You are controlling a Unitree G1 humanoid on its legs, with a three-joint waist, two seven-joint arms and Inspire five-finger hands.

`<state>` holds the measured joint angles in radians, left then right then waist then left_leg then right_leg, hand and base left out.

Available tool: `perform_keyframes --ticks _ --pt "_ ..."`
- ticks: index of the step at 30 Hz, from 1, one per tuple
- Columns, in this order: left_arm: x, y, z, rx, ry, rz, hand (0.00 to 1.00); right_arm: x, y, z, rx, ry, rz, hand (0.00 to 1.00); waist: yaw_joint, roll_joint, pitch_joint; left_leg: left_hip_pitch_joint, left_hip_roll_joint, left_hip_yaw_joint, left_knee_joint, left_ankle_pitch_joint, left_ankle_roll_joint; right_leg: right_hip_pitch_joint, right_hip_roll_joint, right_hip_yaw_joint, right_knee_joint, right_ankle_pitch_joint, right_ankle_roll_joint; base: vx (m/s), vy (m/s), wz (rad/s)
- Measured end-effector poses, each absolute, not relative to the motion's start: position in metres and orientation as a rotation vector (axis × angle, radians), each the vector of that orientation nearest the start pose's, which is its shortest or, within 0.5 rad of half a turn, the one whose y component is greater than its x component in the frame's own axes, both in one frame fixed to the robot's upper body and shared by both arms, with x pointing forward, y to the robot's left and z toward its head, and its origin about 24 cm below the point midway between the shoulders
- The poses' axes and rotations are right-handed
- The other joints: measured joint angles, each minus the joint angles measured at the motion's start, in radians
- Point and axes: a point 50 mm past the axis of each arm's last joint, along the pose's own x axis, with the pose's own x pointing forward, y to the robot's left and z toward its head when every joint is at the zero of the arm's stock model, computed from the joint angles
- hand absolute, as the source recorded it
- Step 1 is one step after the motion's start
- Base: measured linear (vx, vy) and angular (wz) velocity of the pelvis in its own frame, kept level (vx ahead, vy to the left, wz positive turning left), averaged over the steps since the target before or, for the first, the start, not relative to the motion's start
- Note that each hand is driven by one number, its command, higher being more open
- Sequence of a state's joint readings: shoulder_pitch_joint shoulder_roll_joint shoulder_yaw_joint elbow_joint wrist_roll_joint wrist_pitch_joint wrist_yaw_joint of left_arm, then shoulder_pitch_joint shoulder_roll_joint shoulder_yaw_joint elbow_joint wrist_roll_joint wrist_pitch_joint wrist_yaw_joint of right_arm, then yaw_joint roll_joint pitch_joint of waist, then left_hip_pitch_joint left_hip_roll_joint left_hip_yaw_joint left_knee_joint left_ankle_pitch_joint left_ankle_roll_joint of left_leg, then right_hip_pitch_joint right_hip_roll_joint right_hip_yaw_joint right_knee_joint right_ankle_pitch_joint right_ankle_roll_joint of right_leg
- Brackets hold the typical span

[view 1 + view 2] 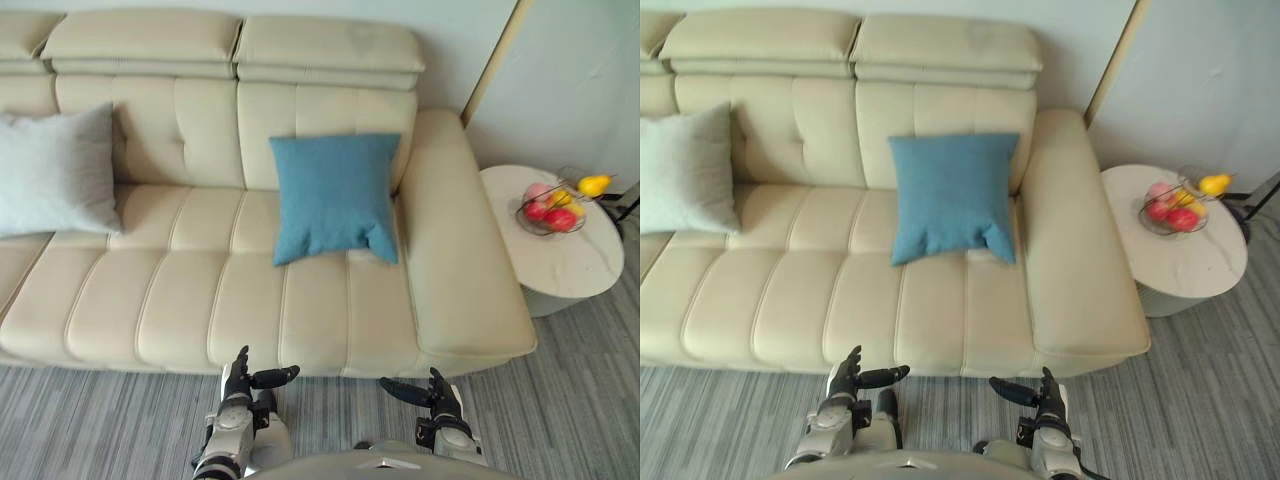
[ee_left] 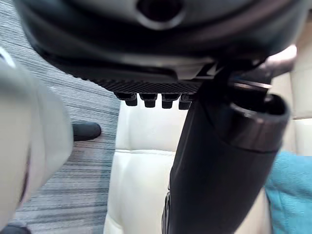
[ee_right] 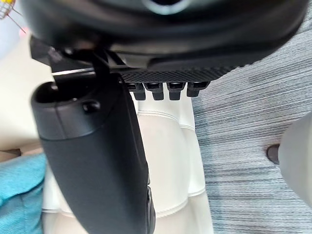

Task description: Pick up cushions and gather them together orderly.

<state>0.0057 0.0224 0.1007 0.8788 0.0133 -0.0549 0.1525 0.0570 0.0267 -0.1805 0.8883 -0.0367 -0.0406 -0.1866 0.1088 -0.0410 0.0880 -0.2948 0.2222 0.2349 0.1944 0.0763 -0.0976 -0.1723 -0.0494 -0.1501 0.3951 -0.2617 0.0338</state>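
- Blue cushion (image 1: 333, 195) is leaning against the sofa (image 1: 190, 310) backrest, near its right armrest.
- Pale grey cushion (image 1: 55, 170) is leaning at the sofa's left end, well apart from the blue one.
- Left hand (image 1: 238, 384) and right hand (image 1: 440, 398) are hovering over the floor (image 1: 100, 420), fingers straight, thumbs spread, holding nothing.

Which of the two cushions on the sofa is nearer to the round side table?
The teal cushion, propped beside the wide arm of the sofa that borders the side table. The pale grey cushion sits far toward the left.
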Motion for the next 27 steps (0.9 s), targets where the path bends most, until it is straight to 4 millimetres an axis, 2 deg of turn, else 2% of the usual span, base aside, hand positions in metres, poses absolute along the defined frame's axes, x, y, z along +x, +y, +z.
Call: perform_keyframes --ticks 1,2,5,6,7,8,9,10,12,13,14,15,16,18,23,26,27 --pt "0.159 0.175 -0.133 0.047 0.835 0.228 1.0 0.137 -0.178 -0.142 -0.015 0.909 -0.334 1.0 0.002 0.027 0.009 -0.006 0.019 -0.021 -0.009 0.018 -0.002 0.025 0.025 -0.021 -0.049 0.03 -0.013 -0.2 -0.056 0.48" --pt "0.155 0.169 -0.135 0.037 0.848 0.216 1.0 0.133 -0.178 -0.143 -0.017 0.919 -0.342 1.0 0.001 0.04 0.01 -0.004 0.025 -0.044 -0.029 0.041 -0.004 0.045 0.036 -0.046 -0.082 0.047 -0.02 -0.21 -0.038 0.52" --pt "0.154 0.163 -0.136 0.035 0.852 0.193 1.0 0.128 -0.177 -0.145 -0.019 0.934 -0.346 1.0 0.0 0.047 0.01 -0.004 0.027 -0.058 -0.081 0.093 0.0 0.046 0.041 -0.099 -0.091 0.062 -0.032 -0.15 0.006 0.4" --pt "0.154 0.162 -0.136 0.037 0.852 0.19 1.0 0.128 -0.177 -0.145 -0.02 0.934 -0.349 1.0 -0.002 0.047 0.01 -0.005 0.028 -0.053 -0.087 0.089 0.006 0.046 0.036 -0.11 -0.1 0.07 -0.038 -0.13 0.075 0.49" --pt "0.159 0.162 -0.134 0.054 0.838 0.18 1.0 0.127 -0.177 -0.145 -0.02 0.939 -0.356 1.0 -0.007 0.039 0.016 -0.041 0.027 -0.049 0.033 0.033 0.009 0.047 0.006 -0.142 -0.104 0.084 -0.038 -0.05 0.082 0.43" --pt "0.159 0.162 -0.133 0.054 0.836 0.179 1.0 0.126 -0.178 -0.145 -0.021 0.942 -0.358 1.0 -0.008 0.035 0.018 -0.043 0.023 -0.049 0.066 0.009 0.015 0.048 -0.003 -0.144 -0.103 0.085 -0.035 -0.05 0.149 0.44" --pt "0.16 0.162 -0.133 0.055 0.834 0.178 1.0 0.125 -0.18 -0.146 -0.025 0.946 -0.363 1.0 -0.009 0.028 0.022 -0.041 0.013 -0.05 0.133 -0.046 0.028 0.051 -0.024 -0.147 -0.099 0.089 -0.029 -0.02 0.171 0.21" --pt "0.159 0.162 -0.134 0.054 0.836 0.178 1.0 0.123 -0.183 -0.146 -0.027 0.95 -0.373 1.0 -0.012 0.028 0.019 -0.029 0.013 -0.052 0.221 -0.132 0.036 0.053 -0.046 -0.145 -0.102 0.101 -0.009 -0.02 0.251 0.15" --pt "0.157 0.161 -0.135 0.053 0.845 0.176 1.0 0.121 -0.184 -0.147 -0.026 0.957 -0.379 1.0 -0.013 0.039 0.013 -0.01 0.017 -0.053 0.231 -0.187 0.028 0.05 -0.057 -0.141 -0.104 0.113 0.011 -0.04 0.26 0.01" --pt "0.156 0.16 -0.136 0.064 0.855 0.168 1.0 0.121 -0.184 -0.148 -0.012 0.97 -0.386 1.0 -0.013 0.032 0.015 -0.001 0.002 -0.044 0.215 -0.196 0.022 0.055 -0.067 -0.13 -0.112 0.122 0.029 -0.07 0.273 -0.07" --pt "0.151 0.171 -0.138 0.091 0.869 0.183 1.0 0.117 -0.17 -0.152 0.035 0.998 -0.367 1.0 -0.019 0.001 -0.006 0.021 -0.04 -0.024 0.163 -0.181 0.038 0.06 -0.094 -0.118 -0.147 0.136 0.048 -0.06 0.263 -0.05" --pt "0.15 0.173 -0.138 0.098 0.873 0.187 1.0 0.116 -0.167 -0.153 0.041 1.008 -0.354 1.0 -0.026 -0.005 -0.01 0.033 -0.053 -0.021 0.144 -0.179 0.036 0.069 -0.103 -0.117 -0.161 0.143 0.053 -0.04 0.255 0.12" --pt "0.146 0.176 -0.14 0.107 0.886 0.19 1.0 0.11 -0.167 -0.156 0.053 1.03 -0.352 1.0 -0.034 -0.015 -0.024 0.059 -0.087 -0.017 0.099 -0.166 0.047 0.094 -0.121 -0.112 -0.198 0.159 0.06 -0.01 0.159 0.18" --pt "0.141 0.178 -0.143 0.113 0.911 0.192 1.0 0.104 -0.17 -0.157 0.065 1.045 -0.38 1.0 -0.036 -0.019 -0.04 0.092 -0.12 -0.006 0.043 -0.158 0.053 0.112 -0.135 -0.089 -0.233 0.178 0.063 0.0 0.139 0.09" --pt "0.13 0.183 -0.149 0.127 0.966 0.197 1.0 0.097 -0.177 -0.16 0.115 1.069 -0.453 1.0 -0.041 -0.017 -0.056 0.162 -0.16 0.005 -0.076 -0.104 0.054 0.143 -0.138 -0.045 -0.297 0.198 0.06 0.05 0.034 -0.06" --pt "0.125 0.188 -0.151 0.136 0.989 0.204 1.0 0.094 -0.179 -0.161 0.133 1.084 -0.479 1.0 -0.043 -0.021 -0.058 0.209 -0.174 0.012 -0.143 -0.068 0.068 0.166 -0.131 -0.037 -0.326 0.208 0.067 0.11 -0.005 -0.11" --pt "0.112 0.196 -0.157 0.145 1.058 0.228 1.0 0.105 -0.19 -0.161 0.137 1.087 -0.497 1.0 -0.068 0.009 -0.004 0.34 -0.195 0.023 -0.282 -0.033 0.066 0.248 -0.12 -0.032 -0.386 0.213 0.03 0.06 -0.007 -0.03"
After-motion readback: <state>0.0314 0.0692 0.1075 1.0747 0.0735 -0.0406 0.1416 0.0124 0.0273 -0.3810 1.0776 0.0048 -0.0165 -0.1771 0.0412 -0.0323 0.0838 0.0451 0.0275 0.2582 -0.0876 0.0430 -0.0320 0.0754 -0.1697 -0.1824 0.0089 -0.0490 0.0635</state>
